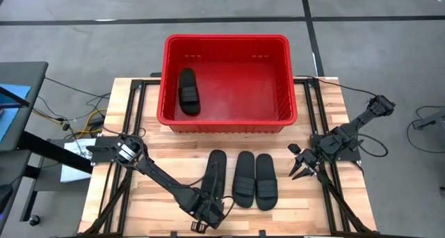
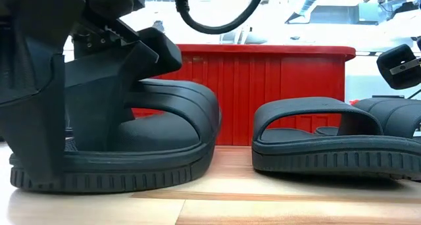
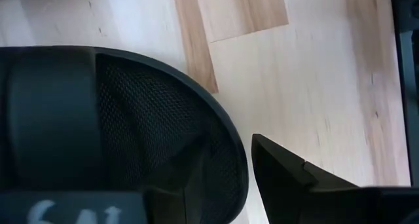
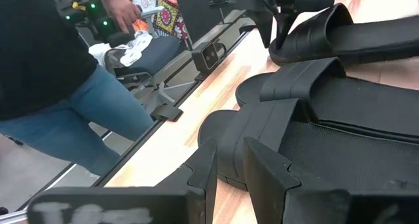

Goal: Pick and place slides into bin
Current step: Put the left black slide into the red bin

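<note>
The red bin (image 1: 226, 120) stands at the table's far middle, with one black slide (image 1: 188, 92) lying on its floor at the left. Three more slides lie flat on the table in front of it: left (image 1: 216, 174), middle (image 1: 243, 179) and right (image 1: 265, 181). My left gripper (image 1: 207, 211) is low over the left slide's near end, open. One finger (image 3: 186, 185) stands over the footbed and the other (image 3: 288, 178) outside the sole's rim (image 3: 239, 171). My right gripper (image 1: 303, 172) is open and empty, right of the three slides. My left gripper stands astride the rim of the left slide's sole at its near end, coming from above. Whether either finger touches the rim, I cannot tell. The slide lies flat on the table (image 2: 131, 152).
The bin's near wall (image 2: 263, 87) rises just behind the slides. Dark frame rails run along both sides of the table (image 1: 327, 196). A person in jeans (image 4: 72, 112) stands beyond the table's edge. Bare wood lies on the table's right part (image 1: 334, 113).
</note>
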Robot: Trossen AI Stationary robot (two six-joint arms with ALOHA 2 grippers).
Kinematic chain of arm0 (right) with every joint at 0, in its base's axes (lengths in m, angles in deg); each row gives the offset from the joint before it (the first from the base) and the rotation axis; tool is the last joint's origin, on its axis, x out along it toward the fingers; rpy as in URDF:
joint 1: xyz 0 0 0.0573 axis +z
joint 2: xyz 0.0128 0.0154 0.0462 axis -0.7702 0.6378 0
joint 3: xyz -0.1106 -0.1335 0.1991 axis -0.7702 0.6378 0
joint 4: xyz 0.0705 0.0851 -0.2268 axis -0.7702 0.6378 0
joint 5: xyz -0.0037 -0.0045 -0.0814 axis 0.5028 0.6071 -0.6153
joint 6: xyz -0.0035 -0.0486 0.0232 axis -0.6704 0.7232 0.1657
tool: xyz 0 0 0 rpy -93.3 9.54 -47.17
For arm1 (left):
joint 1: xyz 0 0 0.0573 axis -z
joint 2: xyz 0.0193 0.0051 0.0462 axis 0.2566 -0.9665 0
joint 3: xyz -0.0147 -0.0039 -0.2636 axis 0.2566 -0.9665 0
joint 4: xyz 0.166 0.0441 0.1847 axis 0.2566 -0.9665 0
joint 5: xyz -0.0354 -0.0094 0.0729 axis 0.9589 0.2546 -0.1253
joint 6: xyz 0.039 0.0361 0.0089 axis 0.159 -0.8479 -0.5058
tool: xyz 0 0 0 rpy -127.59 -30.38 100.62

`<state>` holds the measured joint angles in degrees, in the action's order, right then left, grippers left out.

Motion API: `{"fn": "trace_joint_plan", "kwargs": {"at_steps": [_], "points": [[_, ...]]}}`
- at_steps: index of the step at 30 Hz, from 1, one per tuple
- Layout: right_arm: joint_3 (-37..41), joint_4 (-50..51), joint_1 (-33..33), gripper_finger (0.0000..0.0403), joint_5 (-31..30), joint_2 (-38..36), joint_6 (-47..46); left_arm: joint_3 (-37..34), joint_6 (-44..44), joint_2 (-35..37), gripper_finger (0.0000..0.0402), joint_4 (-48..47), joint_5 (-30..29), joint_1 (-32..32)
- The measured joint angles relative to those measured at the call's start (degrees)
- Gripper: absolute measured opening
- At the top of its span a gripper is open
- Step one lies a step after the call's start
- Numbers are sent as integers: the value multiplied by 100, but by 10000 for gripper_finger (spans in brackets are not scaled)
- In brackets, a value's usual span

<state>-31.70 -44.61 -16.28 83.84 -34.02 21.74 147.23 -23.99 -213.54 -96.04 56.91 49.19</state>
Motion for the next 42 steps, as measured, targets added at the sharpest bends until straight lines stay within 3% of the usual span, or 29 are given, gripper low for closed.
{"fn": "trace_joint_plan", "kwargs": {"at_steps": [13,19,21,29,36,42], "points": [[0,0,2,66,2,0,0,-269,253,20,111,375,-361,10],[0,0,0,66,2,0,0,-269,560,27,19,329,-360,12],[0,0,0,66,2,0,-2,-269,573,27,10,382,-400,53],[0,0,0,66,2,0,-2,-280,260,42,3,518,-561,333],[0,0,1,66,1,0,-2,241,181,-28,1,-101,-546,573],[0,0,0,66,0,-2,-2,758,270,-54,0,-802,-148,775]]}}
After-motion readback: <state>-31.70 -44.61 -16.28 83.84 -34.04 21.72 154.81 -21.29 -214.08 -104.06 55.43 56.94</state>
